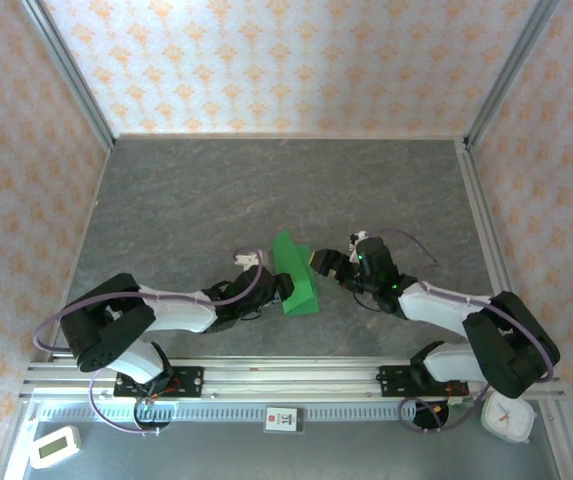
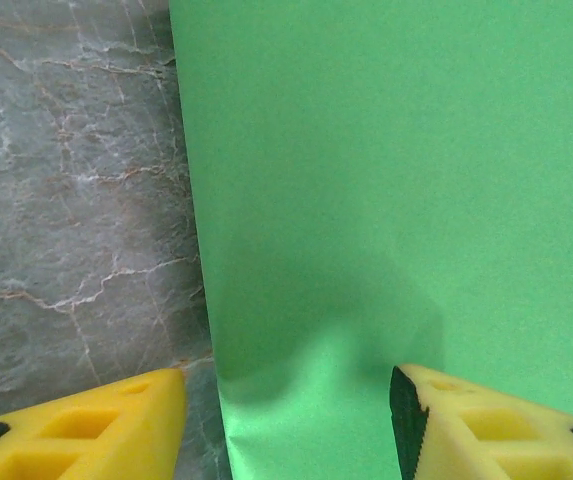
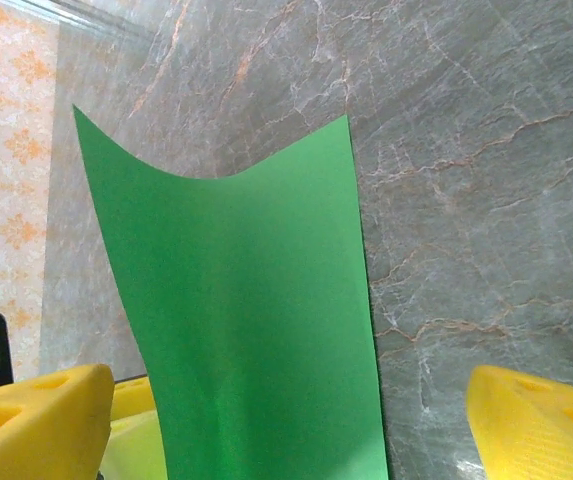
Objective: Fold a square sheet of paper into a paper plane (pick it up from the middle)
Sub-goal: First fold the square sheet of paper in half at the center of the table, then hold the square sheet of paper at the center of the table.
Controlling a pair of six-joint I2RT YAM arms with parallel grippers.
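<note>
The green sheet of paper [image 1: 296,272] sits on the grey tabletop [image 1: 216,190], bowed up, right between my two tools. My left tool [image 2: 288,378] is partly spread: one finger over the paper, the other just off its edge, nothing pinched. My right tool [image 3: 288,385] is spread wide, with the paper rising between its fingers, gripping nothing.

No text legible. White tag [image 1: 281,419] on front rail [image 1: 216,398]: red mark above dark print, possibly letters or digits, too small to read.
</note>
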